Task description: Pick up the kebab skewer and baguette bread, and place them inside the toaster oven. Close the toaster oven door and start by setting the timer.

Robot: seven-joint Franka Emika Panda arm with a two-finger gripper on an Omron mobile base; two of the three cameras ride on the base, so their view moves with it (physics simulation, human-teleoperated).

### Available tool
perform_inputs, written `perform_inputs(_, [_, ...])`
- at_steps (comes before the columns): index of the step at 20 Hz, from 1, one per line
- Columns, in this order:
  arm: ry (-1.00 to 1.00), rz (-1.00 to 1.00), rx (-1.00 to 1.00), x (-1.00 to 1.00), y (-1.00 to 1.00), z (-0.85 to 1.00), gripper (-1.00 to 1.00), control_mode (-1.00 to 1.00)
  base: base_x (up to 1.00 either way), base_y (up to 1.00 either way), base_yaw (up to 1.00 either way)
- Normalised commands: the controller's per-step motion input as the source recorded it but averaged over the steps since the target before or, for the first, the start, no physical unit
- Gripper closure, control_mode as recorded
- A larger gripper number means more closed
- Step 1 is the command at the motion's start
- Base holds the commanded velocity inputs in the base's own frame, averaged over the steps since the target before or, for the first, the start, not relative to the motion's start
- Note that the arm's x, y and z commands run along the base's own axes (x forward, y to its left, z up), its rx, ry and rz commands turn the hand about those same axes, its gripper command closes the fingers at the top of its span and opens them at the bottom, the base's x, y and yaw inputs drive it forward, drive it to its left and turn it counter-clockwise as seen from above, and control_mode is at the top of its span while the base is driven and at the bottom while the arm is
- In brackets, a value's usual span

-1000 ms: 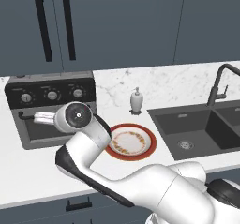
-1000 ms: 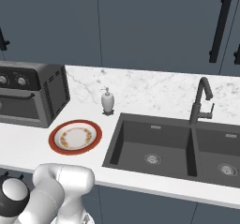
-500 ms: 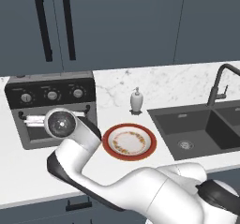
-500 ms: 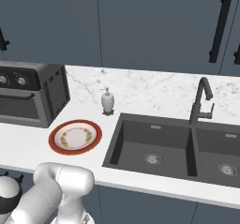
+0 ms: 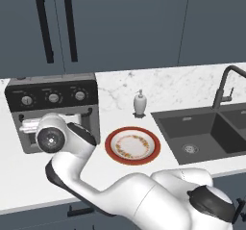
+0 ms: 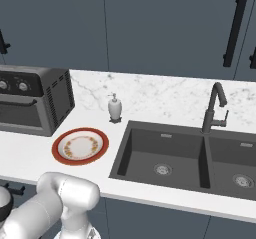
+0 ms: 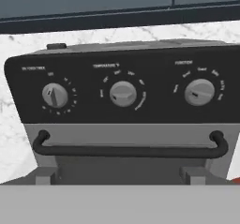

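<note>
The toaster oven (image 7: 122, 120) faces me head-on in the hand view, with three silver knobs (image 7: 123, 94) on its black panel. The toaster oven door (image 7: 126, 164) is shut, and its black bar handle (image 7: 129, 150) runs just above my fingertips (image 7: 47, 175). My gripper (image 7: 120, 177) is open with nothing between its fingers, close in front of the door. In the left base view the arm's round wrist joint (image 5: 50, 138) covers part of the oven (image 5: 53, 96). The kebab skewer and baguette bread are out of view.
A red-rimmed plate (image 5: 132, 146) lies bare on the marble counter (image 6: 30, 153) right of the oven (image 6: 35, 100). A soap dispenser (image 5: 139, 103) stands behind the plate. The dark double sink (image 6: 165, 155) and its faucet (image 6: 212, 108) are further right. Dark cabinets hang above.
The arm's wrist has swung left and down, bringing the open gripper lower in front of the shut oven door. Nothing on the counter has moved.
</note>
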Motion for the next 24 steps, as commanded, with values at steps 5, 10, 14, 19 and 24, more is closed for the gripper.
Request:
perform_inputs(5, [-0.16, 0.0, -0.03, 0.01, 0.14, 0.0, -1.0, -1.0, 0.0, 0.0, 0.0])
perform_inputs(10, [-0.23, 0.0, 0.0, 0.13, 0.36, 0.0, -1.0, -1.0, 0.0, 0.0, 0.0])
perform_inputs(14, [-0.23, 0.0, 0.0, 0.26, 0.17, 0.0, -1.0, -1.0, 0.0, 0.0, 0.0])
perform_inputs(19, [-0.18, -0.01, 0.01, 0.14, 0.13, 0.05, -1.0, -1.0, 0.0, 0.0, 0.0])
perform_inputs(24, [-0.09, -0.06, 0.0, 0.08, 0.21, 0.01, -1.0, -1.0, 0.0, 0.0, 0.0])
